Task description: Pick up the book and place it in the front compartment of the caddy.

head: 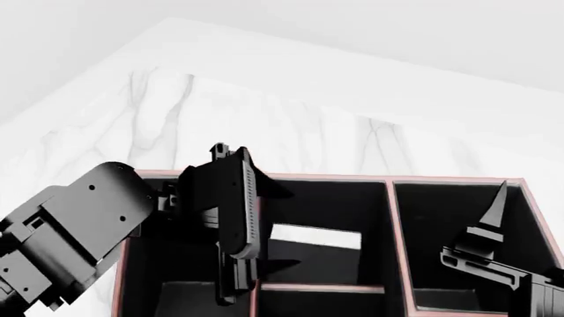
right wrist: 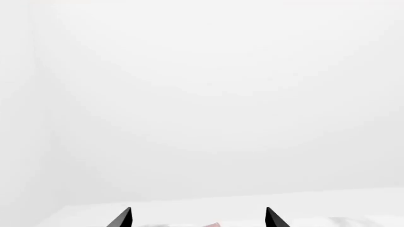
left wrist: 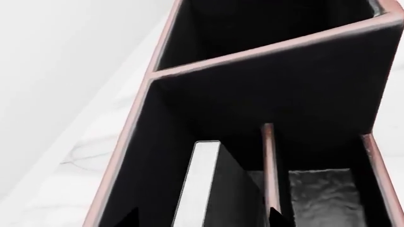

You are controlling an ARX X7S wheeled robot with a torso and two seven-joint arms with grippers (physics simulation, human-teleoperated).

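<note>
The book [left wrist: 218, 189], black with white page edges, stands upright inside the caddy [left wrist: 277, 47], in the black-lined front compartment [head: 326, 201] that ends at a low cross divider. In the head view its white edge shows as the book [head: 316, 236] in that middle cell. My left gripper [left wrist: 202, 218] hangs over the cell, open, with its tips wide on either side of the book and a gap to each. My left gripper [head: 234, 277] reaches down at the cell's left wall. My right gripper [right wrist: 197, 218] is open and empty, and it points forward, toward the wall, over the caddy's right cell as the right gripper [head: 489, 238].
The caddy's pink rim [head: 397, 178] frames three cells in a row, with further cells nearer me. It stands on a white marble table [head: 264, 119] whose far edge meets a plain white wall. The right wrist view shows mostly white wall.
</note>
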